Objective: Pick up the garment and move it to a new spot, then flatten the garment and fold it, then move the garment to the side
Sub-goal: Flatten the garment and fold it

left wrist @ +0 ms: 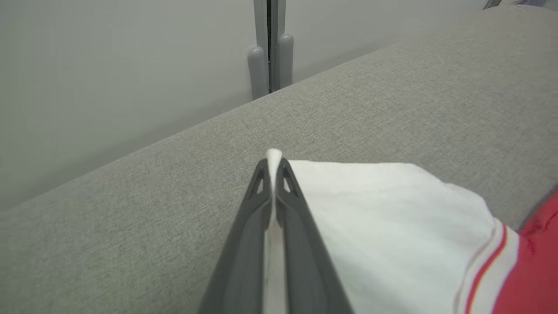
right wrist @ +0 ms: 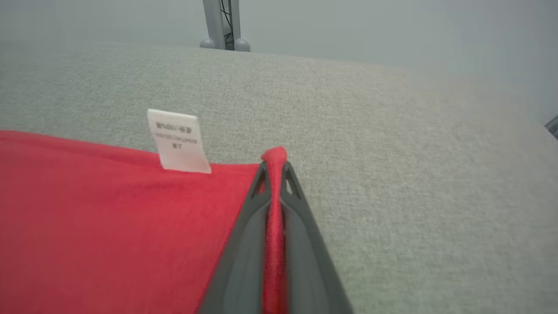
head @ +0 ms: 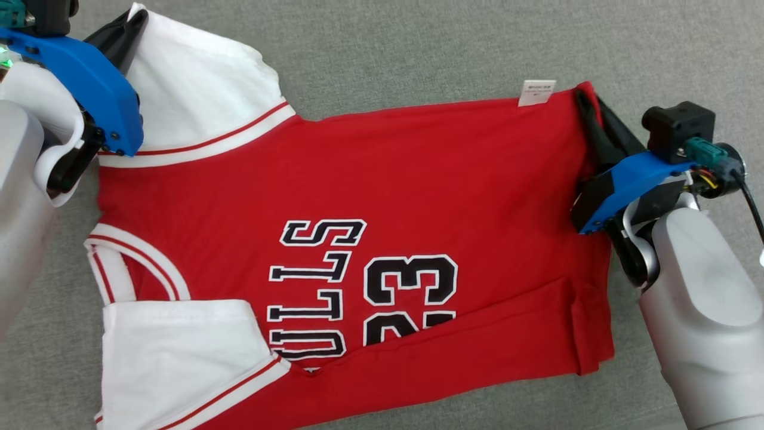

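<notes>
Dark grey and drawn tight together, the left gripper (left wrist: 273, 168) has its two long fingers closed on the far corner of a white sleeve (left wrist: 392, 226). A small nub of white cloth pokes out past the tips, and a pale strip of fabric runs down between the fingers. The right gripper (right wrist: 274, 165) is closed the same way on the far corner of the hem, with a ridge of red fabric squeezed between its fingers and bulging just beyond the tips.

What both hold is a red basketball jersey (head: 418, 179) with white sleeves. It lies spread sideways on the grey woven surface (head: 418, 42), neck opening toward the robot's left and hem toward its right. In the head view the left gripper sits at the upper left, on the far sleeve, and the right gripper at the upper right, on the hem corner, so the two grip the far edge at its opposite ends. A small white label (right wrist: 178, 139) sticks out from that far edge, just beside the right gripper. Black lettering outlined in white reads "BULLS" and "23" sideways across the chest. Along the near side a strip of red fabric is folded up over the lower part of the print. The second white sleeve (head: 179, 358), trimmed with a red stripe, lies at the lower left next to the white-edged neckline (head: 128, 260).

Beyond the surface's far edge, a grey upright post (left wrist: 270, 52) stands against a plain pale wall (left wrist: 109, 65).
</notes>
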Robot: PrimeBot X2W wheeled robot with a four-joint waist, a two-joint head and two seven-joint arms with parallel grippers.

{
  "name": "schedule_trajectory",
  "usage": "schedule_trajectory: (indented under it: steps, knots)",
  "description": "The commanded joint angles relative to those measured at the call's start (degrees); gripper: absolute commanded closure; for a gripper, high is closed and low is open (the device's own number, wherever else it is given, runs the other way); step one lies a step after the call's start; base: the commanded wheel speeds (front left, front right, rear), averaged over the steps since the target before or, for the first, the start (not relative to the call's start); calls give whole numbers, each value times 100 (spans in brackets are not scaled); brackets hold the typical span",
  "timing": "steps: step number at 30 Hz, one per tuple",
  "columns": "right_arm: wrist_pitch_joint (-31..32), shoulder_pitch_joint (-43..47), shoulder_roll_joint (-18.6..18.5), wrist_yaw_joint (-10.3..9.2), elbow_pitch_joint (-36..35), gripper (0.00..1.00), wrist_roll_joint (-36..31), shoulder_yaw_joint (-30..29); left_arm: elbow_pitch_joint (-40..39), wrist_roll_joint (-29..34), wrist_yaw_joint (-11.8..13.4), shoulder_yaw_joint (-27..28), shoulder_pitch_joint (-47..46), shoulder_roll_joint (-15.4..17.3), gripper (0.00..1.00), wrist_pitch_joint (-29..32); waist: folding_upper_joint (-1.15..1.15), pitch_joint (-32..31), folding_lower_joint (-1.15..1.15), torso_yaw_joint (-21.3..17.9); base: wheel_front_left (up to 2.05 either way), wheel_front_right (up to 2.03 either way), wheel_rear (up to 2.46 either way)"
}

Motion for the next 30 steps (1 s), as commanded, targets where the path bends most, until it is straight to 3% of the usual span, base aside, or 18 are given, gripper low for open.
schedule_trajectory:
  steps: [1,10,17,30]
  knots:
    - [-156,-68,-11,-10,16,100,-83,-110,13,-52,6,-17,-10,2,100,-110,0,-99,0,67,0,0,0]
    - [-550,257,87,-10,114,100,-309,-338,-188,-182,5,-60,374,5,100,-727,0,-449,0,304,0,0,0]
    - [-890,569,53,-9,161,100,-378,-544,-768,-205,100,-75,889,155,100,-1094,0,-694,0,467,0,0,0]
    - [-1182,1253,149,-9,241,100,-408,-655,-2380,-622,818,-12,2588,737,100,-1343,0,-1242,0,630,0,0,0]
